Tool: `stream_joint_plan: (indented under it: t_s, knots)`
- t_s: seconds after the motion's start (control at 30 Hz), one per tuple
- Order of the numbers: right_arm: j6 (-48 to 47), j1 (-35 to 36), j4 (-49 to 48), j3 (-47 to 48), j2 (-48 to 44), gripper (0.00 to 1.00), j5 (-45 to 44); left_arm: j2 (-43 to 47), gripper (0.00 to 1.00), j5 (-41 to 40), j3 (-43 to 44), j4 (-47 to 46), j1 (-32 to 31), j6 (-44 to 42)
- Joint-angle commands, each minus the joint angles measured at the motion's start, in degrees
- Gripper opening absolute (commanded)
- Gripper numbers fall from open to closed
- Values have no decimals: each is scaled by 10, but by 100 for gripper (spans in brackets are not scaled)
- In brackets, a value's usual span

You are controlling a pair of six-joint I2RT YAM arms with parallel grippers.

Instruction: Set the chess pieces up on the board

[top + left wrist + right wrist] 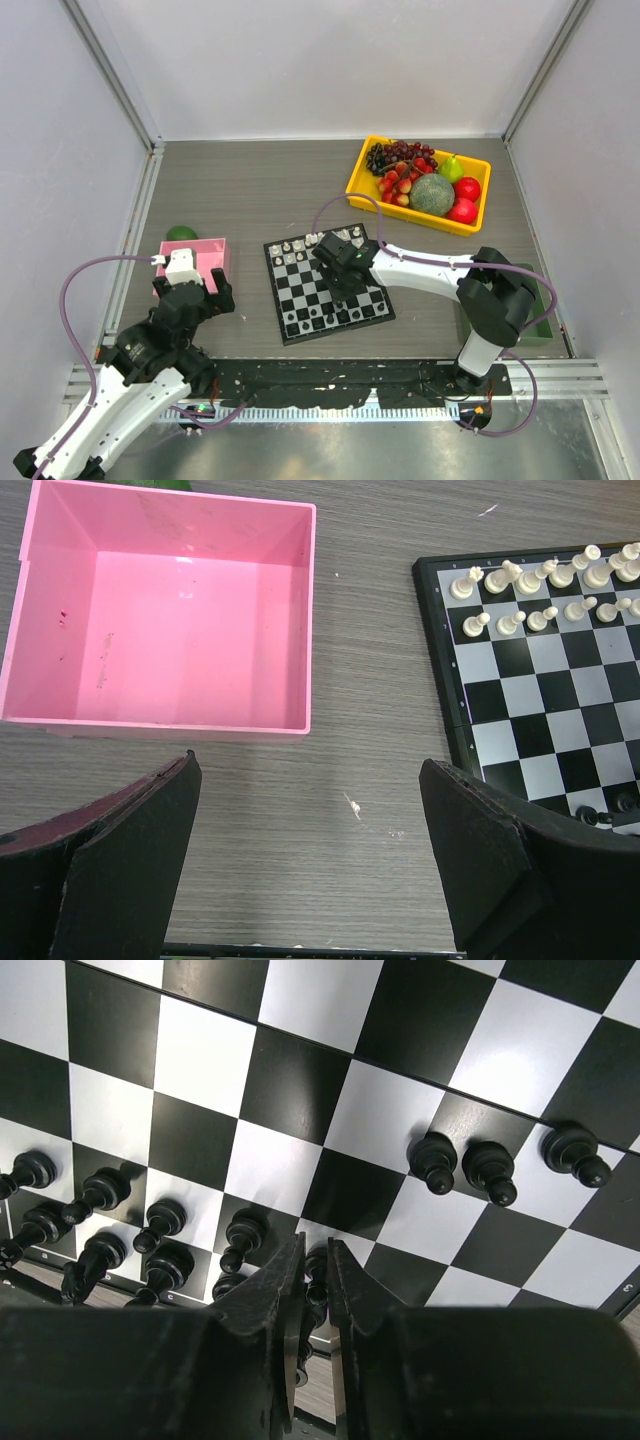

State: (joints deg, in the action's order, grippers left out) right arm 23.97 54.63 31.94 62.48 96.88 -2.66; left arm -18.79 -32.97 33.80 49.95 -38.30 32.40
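Note:
The board lies at the table's middle, with white chess pieces along its far rows and black chess pieces along its near rows. My right gripper hangs over the board. In the right wrist view it is shut on a black piece just above the squares. Black pieces stand to its left and three pawns to the right. My left gripper is open and empty above bare table, at the pink tray's near edge.
The pink tray looks empty, with a green fruit behind it. A yellow bin of fruit stands at the back right. A green tray lies under the right arm's elbow.

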Motion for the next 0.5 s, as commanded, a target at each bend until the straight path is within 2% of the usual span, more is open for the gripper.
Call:
stream_joint_plan:
  t_s: [0.0, 0.2, 0.47]
  knots:
    - [1, -1, -7, 33, -19, 22, -3, 0, 99, -10, 0, -22, -1, -1]
    - [-5, -3, 5, 57, -37, 30, -33, -2, 99, -10, -1, -21, -2, -1]
    - [-22, -34, 34, 87, -95, 53, -87, 5, 99, -10, -1, -23, -1, -2]
